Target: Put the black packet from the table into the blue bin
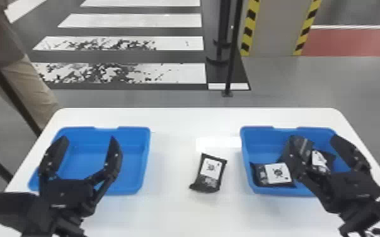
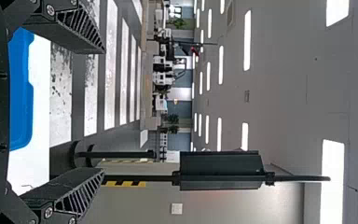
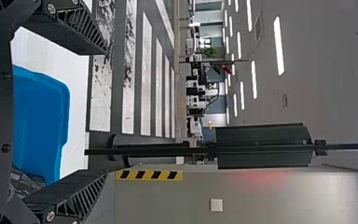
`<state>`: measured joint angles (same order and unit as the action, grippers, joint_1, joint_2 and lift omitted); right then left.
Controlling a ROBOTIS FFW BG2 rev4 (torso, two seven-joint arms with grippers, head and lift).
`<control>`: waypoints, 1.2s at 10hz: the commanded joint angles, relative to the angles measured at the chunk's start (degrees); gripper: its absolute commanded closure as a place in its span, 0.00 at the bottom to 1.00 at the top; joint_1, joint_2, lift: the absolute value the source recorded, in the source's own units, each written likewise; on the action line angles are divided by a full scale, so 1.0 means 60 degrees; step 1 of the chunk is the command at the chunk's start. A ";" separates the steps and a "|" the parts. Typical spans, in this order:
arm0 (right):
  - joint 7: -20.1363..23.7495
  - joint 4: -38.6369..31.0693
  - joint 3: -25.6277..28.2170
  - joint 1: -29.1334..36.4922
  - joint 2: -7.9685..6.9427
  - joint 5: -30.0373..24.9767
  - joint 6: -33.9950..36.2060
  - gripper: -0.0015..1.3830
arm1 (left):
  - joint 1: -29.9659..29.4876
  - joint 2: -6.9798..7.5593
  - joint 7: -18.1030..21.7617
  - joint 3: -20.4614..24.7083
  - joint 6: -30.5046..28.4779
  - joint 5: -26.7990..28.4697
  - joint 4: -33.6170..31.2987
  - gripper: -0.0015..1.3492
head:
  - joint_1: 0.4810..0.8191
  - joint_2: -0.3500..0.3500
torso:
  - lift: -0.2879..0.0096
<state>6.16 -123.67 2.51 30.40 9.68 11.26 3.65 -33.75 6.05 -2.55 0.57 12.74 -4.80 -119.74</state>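
In the head view, a black packet with a white label lies on the white table between two blue bins. The left blue bin shows a bare floor; the right blue bin holds black packets. My left gripper stands open above the left bin, and my right gripper stands open above the right one. In the left wrist view the left gripper has its fingers wide apart with nothing between them. The right gripper is likewise spread and holds nothing in its wrist view.
Beyond the table's far edge, a thin black post stands on the floor near a grey pillar with yellow and black striped edges. A dark slanted bar passes beside the table's left side.
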 commanded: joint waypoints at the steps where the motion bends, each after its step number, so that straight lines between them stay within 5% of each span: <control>1: 0.0013 -0.0001 0.0000 -0.0004 -0.0002 0.0009 0.0000 0.07 | 0.0000 0.0003 0.0000 0.0000 0.0010 0.0000 0.0000 0.10 | 0.63 0.53 | 0.60; 7: 0.0013 -0.0094 0.0000 -0.0028 -0.0002 0.0066 0.0235 0.07 | 0.0024 0.0003 0.0014 -0.0038 -0.0014 0.0000 0.0000 0.10 | 0.63 0.53 | 0.60; 9: 0.0042 -0.0165 -0.0476 -0.0379 0.0173 0.0257 0.0493 0.07 | 0.0024 0.0018 0.0029 -0.0057 -0.0037 0.0000 0.0000 0.09 | 0.63 0.53 | 0.60; 12: 0.1258 0.0632 -0.1619 -0.2231 0.0540 0.0562 0.3047 0.07 | 0.0047 0.0032 0.0058 -0.0095 -0.0178 0.0000 0.0000 0.09 | 0.63 0.64 | 0.60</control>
<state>13.42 -121.87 -5.66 20.04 12.50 14.06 18.04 -33.49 6.24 -2.17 0.01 11.99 -4.80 -119.74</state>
